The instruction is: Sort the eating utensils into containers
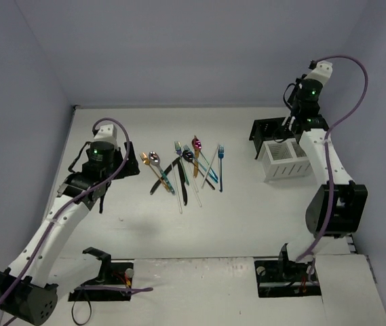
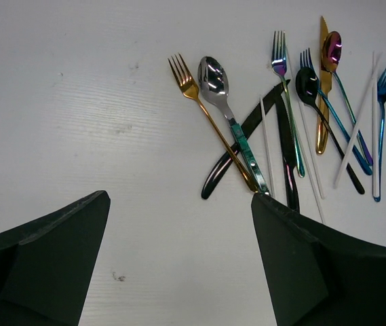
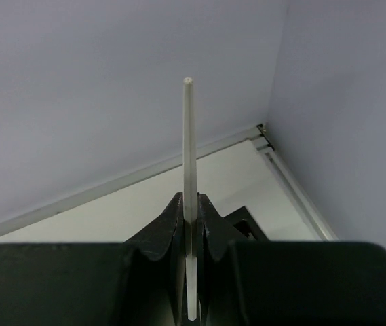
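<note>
The eating utensils (image 1: 186, 170) lie in a loose crossed pile mid-table. In the left wrist view I pick out a gold fork (image 2: 199, 109), a silver spoon (image 2: 213, 76), a black knife (image 2: 247, 136), a magenta spoon (image 2: 332, 46), a blue fork (image 2: 382, 102) and thin white sticks (image 2: 359, 122). My left gripper (image 2: 179, 197) hangs open and empty just left of the pile (image 1: 130, 166). My right gripper (image 3: 191, 204) is shut on a slim white utensil (image 3: 189, 136), which points upward. It is held high over the containers: the black caddy (image 1: 267, 134) and the white caddy (image 1: 284, 160).
Both caddies stand at the table's right side, near the back corner and the side wall. A corner of the black caddy (image 3: 247, 221) shows below the right fingers. The arm bases (image 1: 101, 275) sit at the near edge.
</note>
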`<state>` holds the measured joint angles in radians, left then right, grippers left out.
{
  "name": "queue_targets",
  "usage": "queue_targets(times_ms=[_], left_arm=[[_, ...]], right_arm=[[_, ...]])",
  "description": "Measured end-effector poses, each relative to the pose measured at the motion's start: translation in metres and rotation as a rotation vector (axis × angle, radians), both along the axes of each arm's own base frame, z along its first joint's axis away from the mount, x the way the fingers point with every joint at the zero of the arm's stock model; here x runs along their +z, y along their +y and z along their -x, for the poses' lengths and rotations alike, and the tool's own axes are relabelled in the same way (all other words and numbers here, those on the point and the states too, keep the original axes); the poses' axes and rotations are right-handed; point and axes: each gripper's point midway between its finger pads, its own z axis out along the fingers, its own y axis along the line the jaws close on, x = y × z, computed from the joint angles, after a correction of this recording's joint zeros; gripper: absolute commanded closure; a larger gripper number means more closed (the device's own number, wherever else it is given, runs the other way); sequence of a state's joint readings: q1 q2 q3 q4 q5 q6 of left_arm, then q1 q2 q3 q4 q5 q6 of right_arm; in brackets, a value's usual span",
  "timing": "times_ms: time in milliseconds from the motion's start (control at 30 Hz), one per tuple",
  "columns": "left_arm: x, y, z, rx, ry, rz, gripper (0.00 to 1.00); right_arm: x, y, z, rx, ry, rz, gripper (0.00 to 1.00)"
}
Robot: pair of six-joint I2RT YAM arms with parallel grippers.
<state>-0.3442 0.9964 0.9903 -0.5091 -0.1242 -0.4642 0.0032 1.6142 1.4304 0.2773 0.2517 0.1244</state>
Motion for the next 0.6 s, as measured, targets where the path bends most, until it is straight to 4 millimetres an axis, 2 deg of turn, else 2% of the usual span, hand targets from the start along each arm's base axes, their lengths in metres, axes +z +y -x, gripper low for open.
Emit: queue_targets(times_ms=[100, 233, 500, 533, 600], left_arm=[[0.015, 0.006, 0.011, -0.011, -0.048, -0.010, 0.17], [0.033, 0.015, 0.021, -0.014, -0.121, -0.034, 0.17], [0.026, 0.026, 0.034, -0.018, -0.143, -0.077, 0.17], [0.026, 0.026, 0.035, -0.017, -0.142, -0.079, 0.17], [0.023, 0.028, 0.034, -0.012, -0.135, -0.082, 0.17]], right_arm=[[-0.026, -0.022, -0.014, -0.040, 0.047, 0.002, 1.00], [-0.051, -0.039, -0.029, -0.065, 0.094, 0.011, 1.00], [-0.088, -0.058, -0.042, -0.083, 0.157, 0.024, 1.00], [-0.093, -0.060, -0.043, -0.081, 0.168, 0.025, 0.98], [-0.103, -0.061, -0.044, -0.078, 0.185, 0.023, 0.88]])
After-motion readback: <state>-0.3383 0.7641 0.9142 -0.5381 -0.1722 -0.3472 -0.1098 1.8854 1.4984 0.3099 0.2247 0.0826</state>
